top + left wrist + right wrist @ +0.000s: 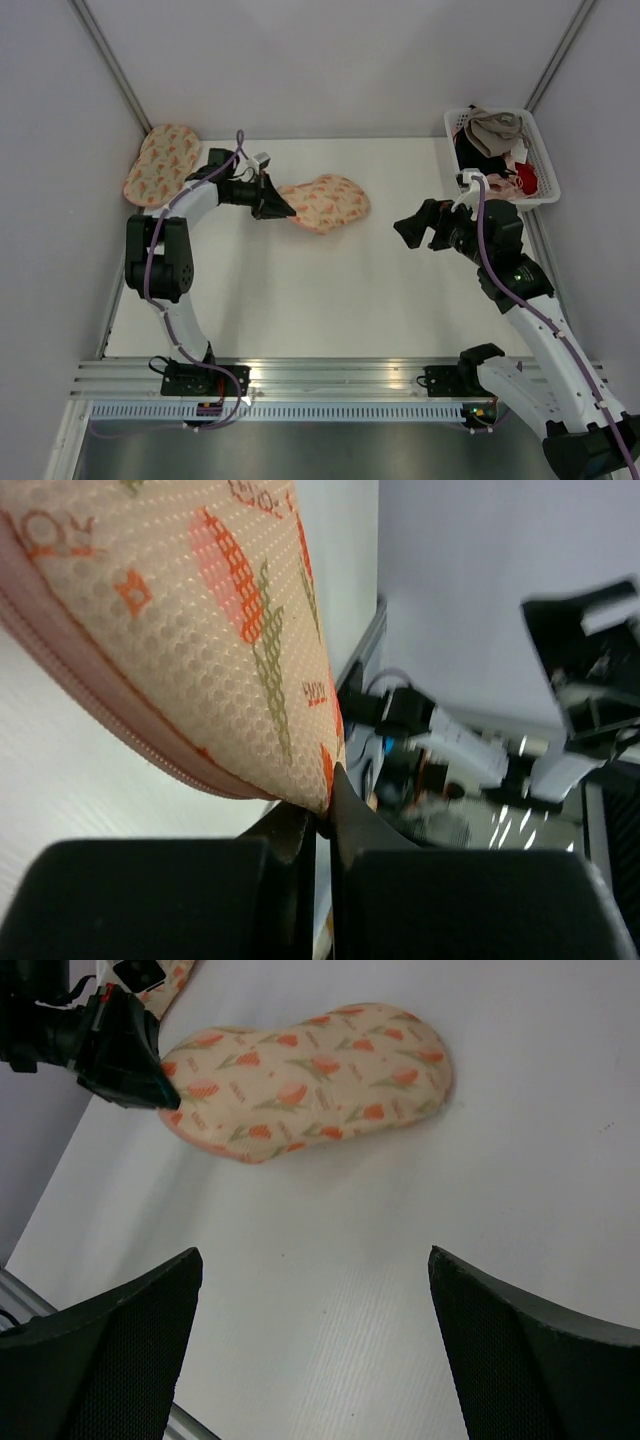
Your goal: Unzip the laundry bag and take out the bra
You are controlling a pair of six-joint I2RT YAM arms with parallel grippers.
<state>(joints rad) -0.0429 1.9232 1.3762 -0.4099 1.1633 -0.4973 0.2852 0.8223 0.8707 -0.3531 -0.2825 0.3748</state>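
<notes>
The laundry bag (pixel 325 203) is held up off the table (pixel 300 320) by my left gripper, its long axis running left to right, printed face up. My left gripper (pixel 288 209) meets the bag at its left end. In the left wrist view the two fingers (pixel 470 900) are pressed together with no gap, and the tip of the bag (pixel 200 630) is pinched between them just above the fingertips (pixel 325 810). The pink zip edge (pixel 120 715) runs along the underside of the bag down to this pinch point; I cannot tell whether the zip pull itself is caught. The right wrist view confirms it: the left gripper (pixel 165 1095) is clamped on the left end of the bag (pixel 320 1080), and the rest of the bag is in the air above the table. My right gripper (pixel 410 228) is to the right of the bag, apart from it and above the table, its jaws spread wide and pointed toward the bag's right end (pixel 312 1260). A second pouch (pixel 160 165) of the same print lies to the left of the bag and farther back, well apart from it. A white basket (pixel 545 170) holding mixed garments stands to the right of the bag, beyond the right gripper.
</notes>
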